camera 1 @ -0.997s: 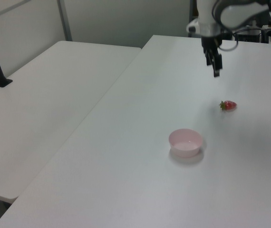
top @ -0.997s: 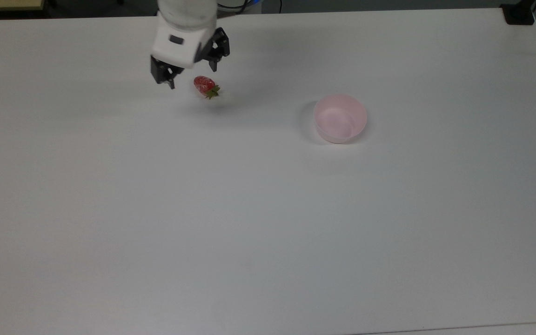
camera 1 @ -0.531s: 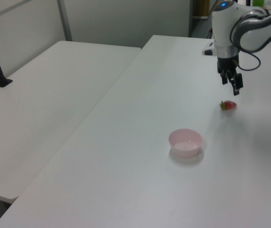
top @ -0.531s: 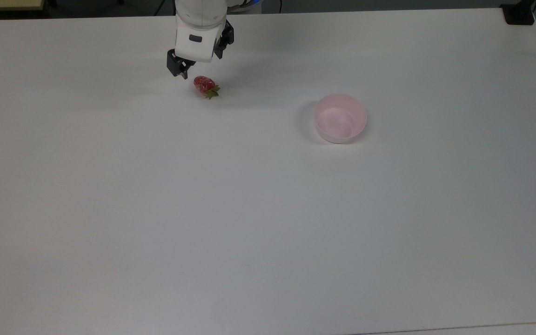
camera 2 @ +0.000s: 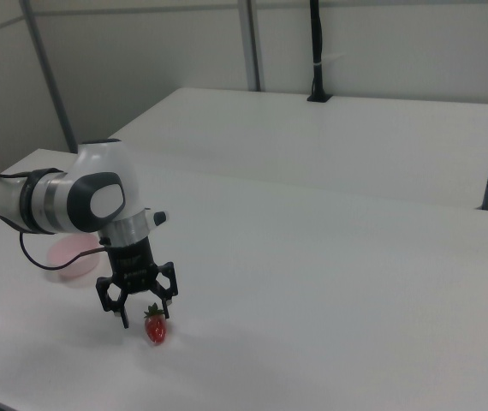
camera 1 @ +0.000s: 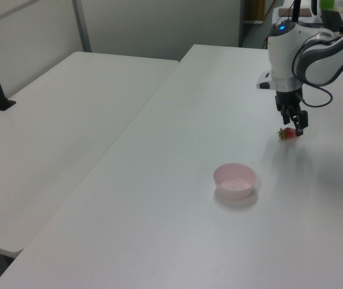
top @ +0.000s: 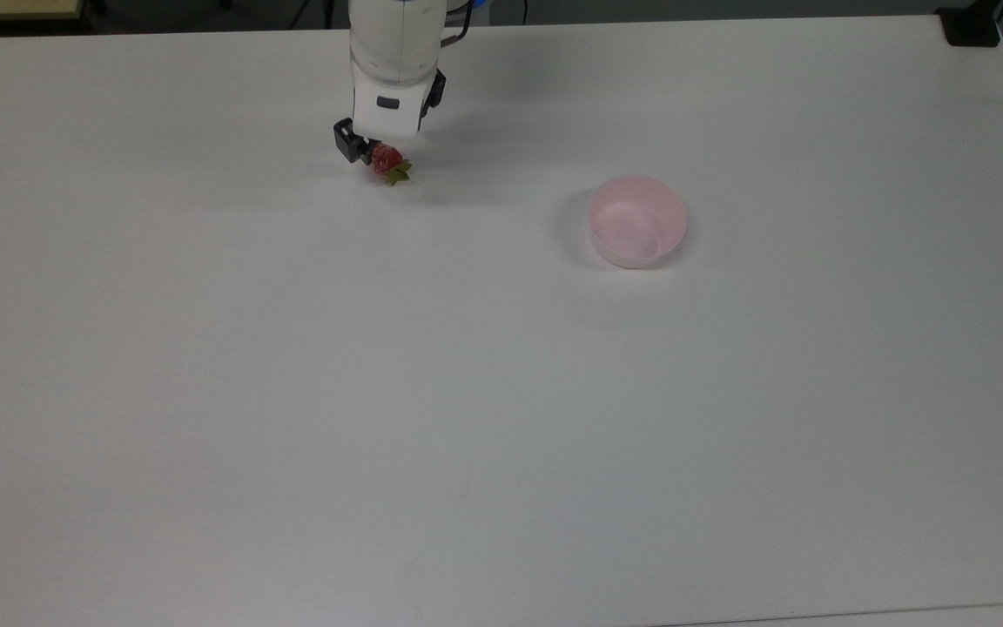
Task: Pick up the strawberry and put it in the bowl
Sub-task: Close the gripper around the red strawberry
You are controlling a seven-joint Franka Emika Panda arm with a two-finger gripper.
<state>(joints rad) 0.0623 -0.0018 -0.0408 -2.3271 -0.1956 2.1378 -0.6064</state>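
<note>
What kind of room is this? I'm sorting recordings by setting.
Probably a lab or office workspace: a robot arm works on a plain white table, grey partition walls stand behind, and a second white table adjoins it.

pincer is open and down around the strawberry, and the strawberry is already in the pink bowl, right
Not quite. The pincer is open and down around the strawberry, but the strawberry is not in the pink bowl. It lies on the white table, well apart from the bowl, which holds nothing. The top view shows this.
</note>
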